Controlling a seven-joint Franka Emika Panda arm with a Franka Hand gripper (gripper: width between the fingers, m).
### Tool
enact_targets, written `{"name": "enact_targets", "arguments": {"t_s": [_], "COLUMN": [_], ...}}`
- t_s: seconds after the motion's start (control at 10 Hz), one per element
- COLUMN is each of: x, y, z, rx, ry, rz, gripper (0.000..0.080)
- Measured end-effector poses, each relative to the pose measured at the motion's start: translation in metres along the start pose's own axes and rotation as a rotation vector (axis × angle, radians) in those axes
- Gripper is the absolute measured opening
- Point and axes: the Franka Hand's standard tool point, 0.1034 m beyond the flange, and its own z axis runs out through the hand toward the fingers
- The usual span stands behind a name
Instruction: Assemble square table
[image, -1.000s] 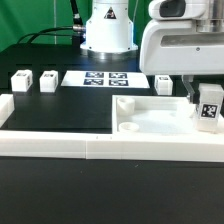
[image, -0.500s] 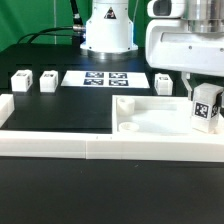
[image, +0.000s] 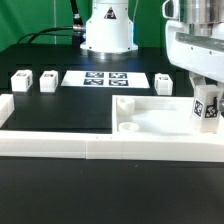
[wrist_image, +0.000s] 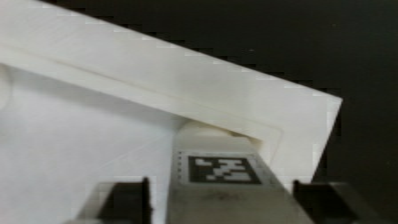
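Bare black table fills the nearest part of the scene; beyond it the long low border wall (image: 60, 148) runs across the front, probably as a stop that parts can be squared against. Just behind it, on the exterior view's right, the square slab (image: 150, 120) lies flat with its recessed side up, close against that wall. This likely keeps it from sliding when a leg is screwed in. A round socket (image: 123, 103) shows at the slab's far left corner.

Over the slab's right-hand end the gripper (image: 207, 108) is letting go of the upright leg block (image: 209, 114), its tag facing the camera. In the wrist view the fingers (wrist_image: 123, 203) flank that block, whose end sits at a corner of the slab. I judge it is being screwed into a corner socket.

Farther back, the outer leg block (image: 20, 80) and the second leg block (image: 47, 80) wait on the exterior view's left of the marker board (image: 105, 78). The third leg block (image: 165, 84) waits on its right. All three are well clear of the work. Farthest stands the arm's base (image: 105, 30).
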Motion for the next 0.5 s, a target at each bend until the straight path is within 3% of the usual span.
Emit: {"name": "enact_targets", "arguments": {"t_s": [0.1, 0.2, 0.3, 0.5], "x": [-0.0004, 0.0009, 0.0024, 0.0026], "y": [0.0, 0.0007, 0.0004, 0.0006], "z": [0.0001, 0.0006, 0.001, 0.0017], "rx": [0.0, -0.002, -0.001, -0.004], "ry": [0.0, 0.008, 0.014, 0.016], "rz": [-0.005, -0.203, -0.408, -0.572], "gripper": [0.0567, 0.0567, 0.0632, 0.0647]}}
